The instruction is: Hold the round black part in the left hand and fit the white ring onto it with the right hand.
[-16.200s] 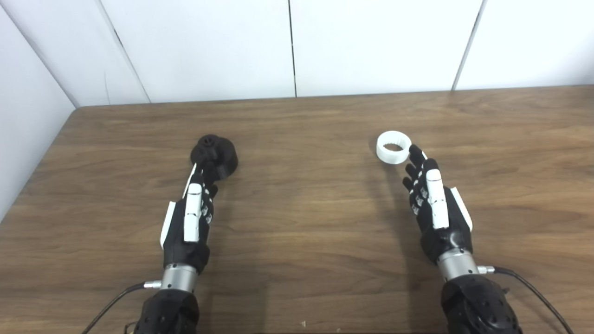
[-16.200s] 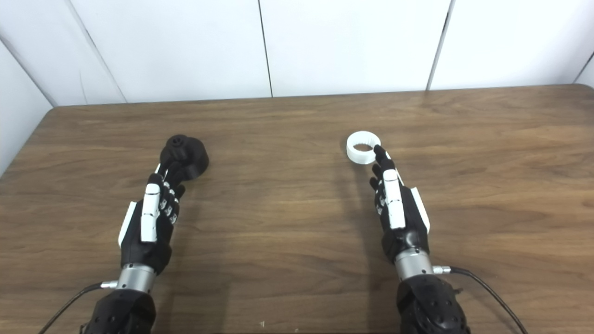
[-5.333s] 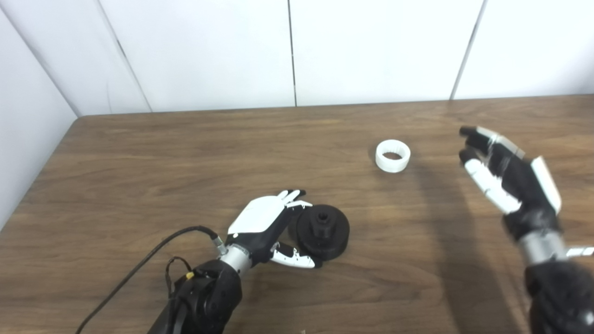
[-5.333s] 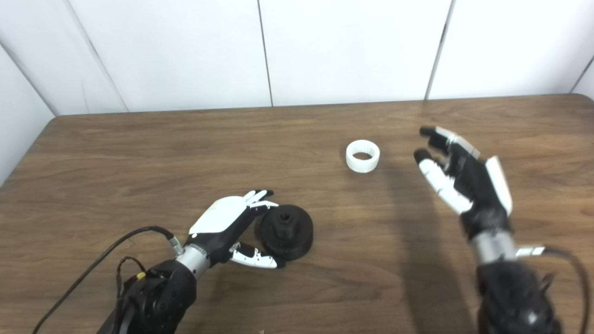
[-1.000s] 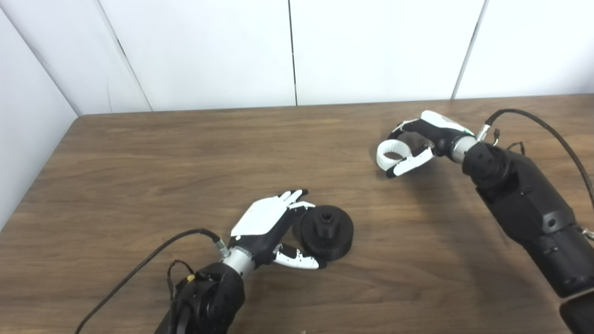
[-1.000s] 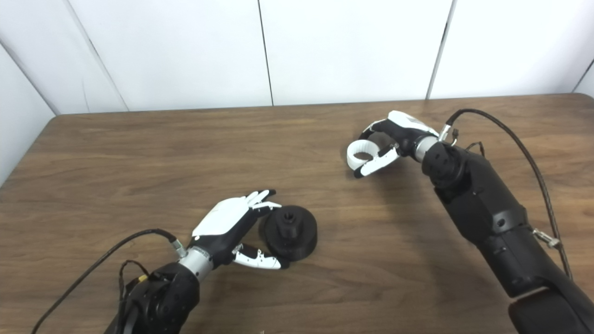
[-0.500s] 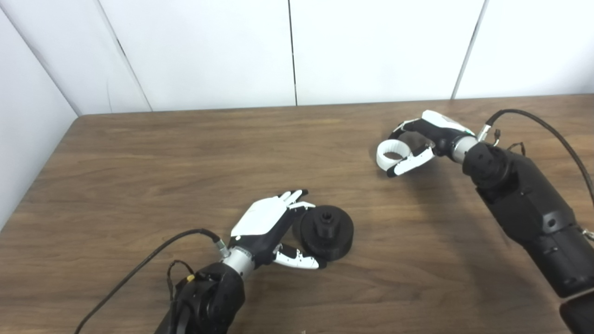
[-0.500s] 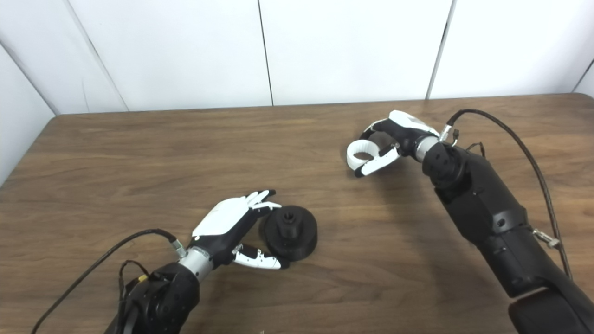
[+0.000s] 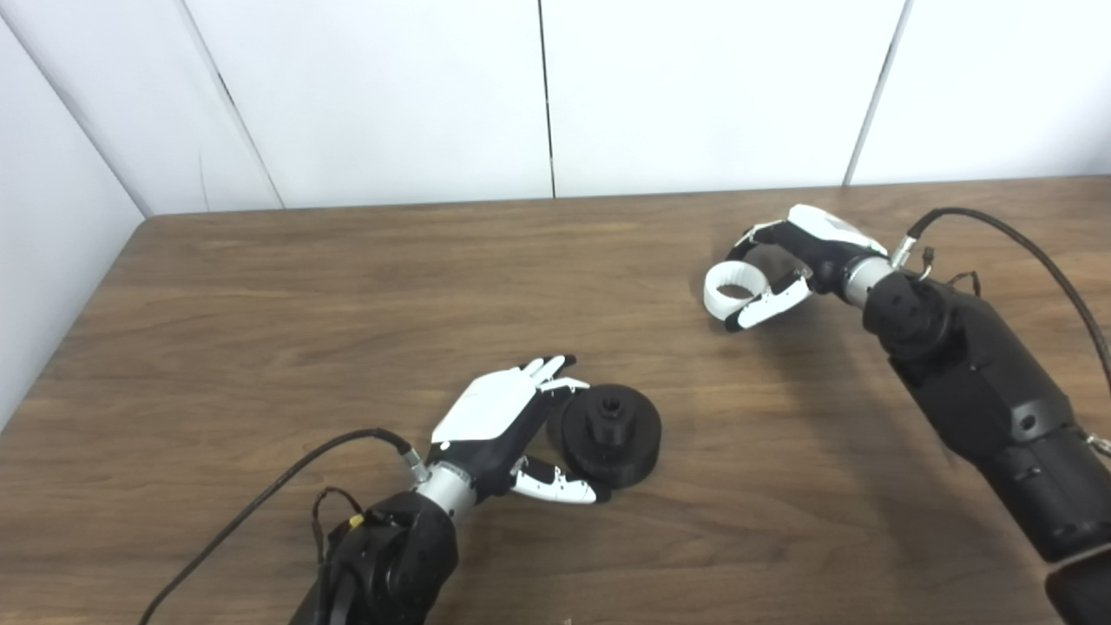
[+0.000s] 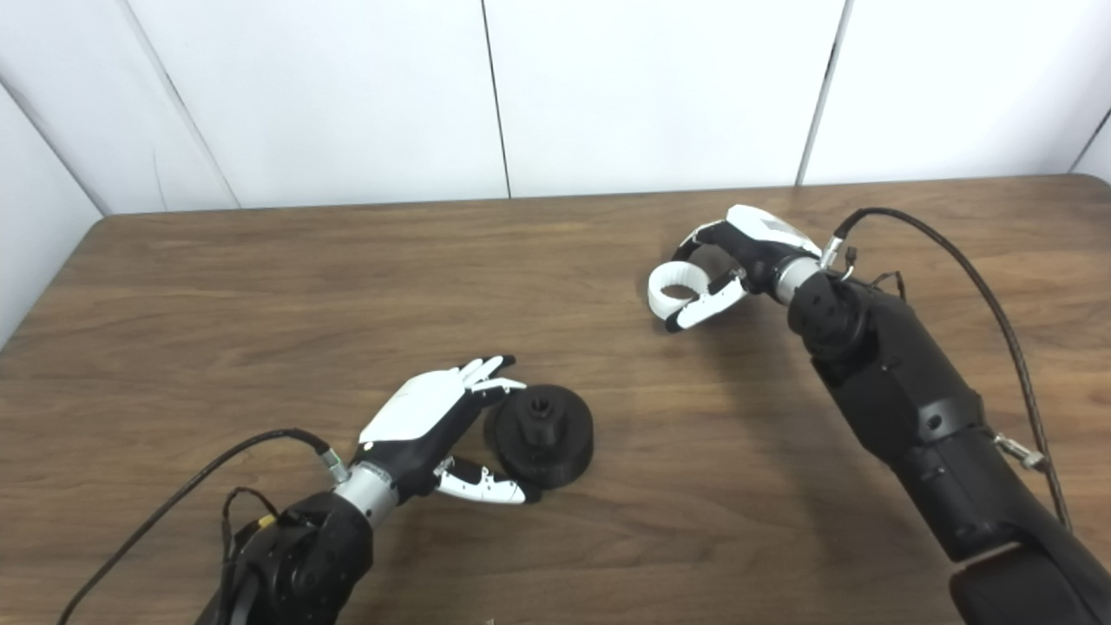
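Since half a second ago almost nothing has moved: the right forearm has swung very slightly, and the right hand (image 9: 794, 260) stays curled around the white ring (image 9: 727, 289) at the same spot on the wooden table (image 9: 260, 304). Back in the earliest frames both hands were held above the table on edge, palms facing each other, with the parts ahead of their fingertips.

The white ring sits just in front of the right hand's palm, between the dark fingers arching over its far rim and the white thumb (image 9: 764, 304) pressing along its near side. The hand is closed on the ring (whether the ring is lifted clear of the table or only touching it cannot be told). Its axis is upright, so the opening faces straight up.

The left hand (image 10: 425, 417) rests beside the round black part (image 10: 542, 434), which lies on the table just beyond its fingertips. The fingers reach the part's far left edge and the thumb lies along its near edge, loosely cupping it without lifting it. The part stands on its broad flat base, short axis upright, its small central hub with a hole pointing up.

The right hand's fingertips are hidden behind the ring, and both upper arms are cut off at the bottom edge.
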